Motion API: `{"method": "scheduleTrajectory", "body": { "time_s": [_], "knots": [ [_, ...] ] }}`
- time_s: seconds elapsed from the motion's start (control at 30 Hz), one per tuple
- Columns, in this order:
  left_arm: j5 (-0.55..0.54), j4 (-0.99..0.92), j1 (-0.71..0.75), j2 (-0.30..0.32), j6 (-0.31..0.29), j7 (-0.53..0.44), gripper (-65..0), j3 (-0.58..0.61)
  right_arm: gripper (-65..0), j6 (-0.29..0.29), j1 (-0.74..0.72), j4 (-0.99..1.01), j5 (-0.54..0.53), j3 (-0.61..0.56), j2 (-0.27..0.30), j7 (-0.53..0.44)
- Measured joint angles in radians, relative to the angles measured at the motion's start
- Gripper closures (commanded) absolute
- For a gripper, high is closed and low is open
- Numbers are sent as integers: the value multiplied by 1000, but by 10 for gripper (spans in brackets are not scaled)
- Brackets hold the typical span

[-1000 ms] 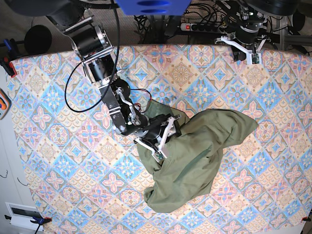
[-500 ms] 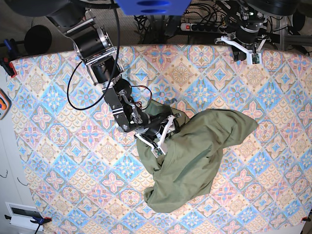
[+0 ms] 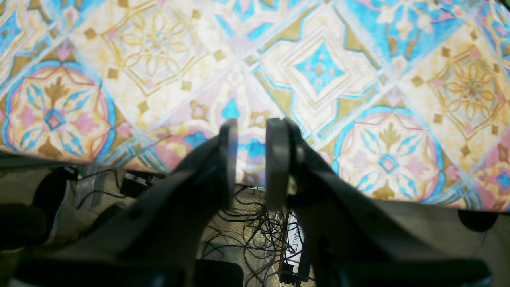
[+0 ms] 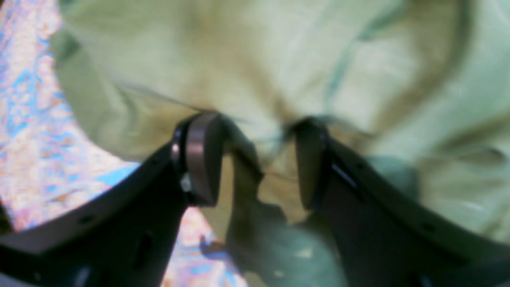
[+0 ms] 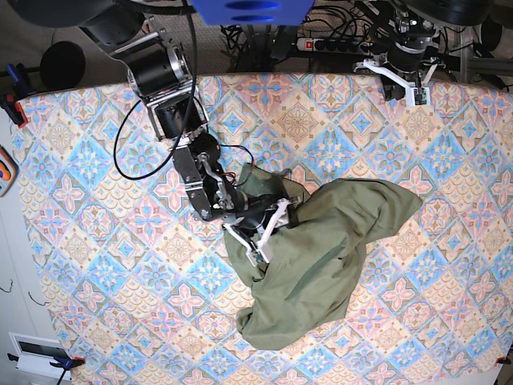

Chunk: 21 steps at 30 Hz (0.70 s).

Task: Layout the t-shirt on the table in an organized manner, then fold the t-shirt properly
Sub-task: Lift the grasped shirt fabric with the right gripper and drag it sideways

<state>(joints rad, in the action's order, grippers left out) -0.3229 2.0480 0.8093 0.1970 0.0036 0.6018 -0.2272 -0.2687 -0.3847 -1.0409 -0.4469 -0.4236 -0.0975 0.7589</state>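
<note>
Patterned cloth in blue, pink and cream diamond tiles covers the wide surface (image 5: 96, 265), and the olive-green t-shirt (image 5: 321, 257) lies crumpled on it, right of centre in the base view, bunched into an uneven heap with one lobe reaching toward the right edge and another toward the near edge. The right pincer (image 5: 268, 228) is down at the heap's upper left edge, its arm slanting in from the far left corner. In the right wrist view, which is blurred, the right pincer (image 4: 255, 159) stands with its jaws well apart and a fold of green fabric rising between them; whether the pads actually press on that fold I cannot tell. Bare cloth shows just left of the left-hand finger (image 4: 199, 159). The left pincer (image 5: 405, 80) hangs at the far right edge of the surface, well apart from the shirt; its wrist view shows the left pincer (image 3: 252, 159) with a narrow gap between the jaws and nothing in it, over the surface's edge with tangled cables (image 3: 247, 223) below.
</note>
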Motion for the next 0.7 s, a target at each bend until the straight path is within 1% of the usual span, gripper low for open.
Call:
{"method": "scheduleTrajectory", "body": {
  "time_s": [0.23,0.3,0.37,0.43,0.5,0.53,0.6,0.7],
  "knots": [
    [0,0,0,0,0,0,-126,0,-285,2,0,0,0,0,-27,-5],
    [0,0,0,0,0,0,-126,0,-272,0,0,0,0,2,-27,-6],
    [0,0,0,0,0,0,-126,0,-198,1,0,0,0,6,-27,-7],
    [0,0,0,0,0,0,-126,0,-94,1,0,0,1,6,-27,-7],
    [0,0,0,0,0,0,-126,0,-12,1,0,0,1,6,-27,-7],
    [0,0,0,0,0,0,-126,0,0,1,0,0,0,6,-26,-7],
    [0,0,0,0,0,0,-126,-1,-9,1,2,-11,2,6,-24,-1],
    [0,0,-3,0,0,0,-126,-2,-6,3,13,-92,6,6,-18,16]
  ]
}}
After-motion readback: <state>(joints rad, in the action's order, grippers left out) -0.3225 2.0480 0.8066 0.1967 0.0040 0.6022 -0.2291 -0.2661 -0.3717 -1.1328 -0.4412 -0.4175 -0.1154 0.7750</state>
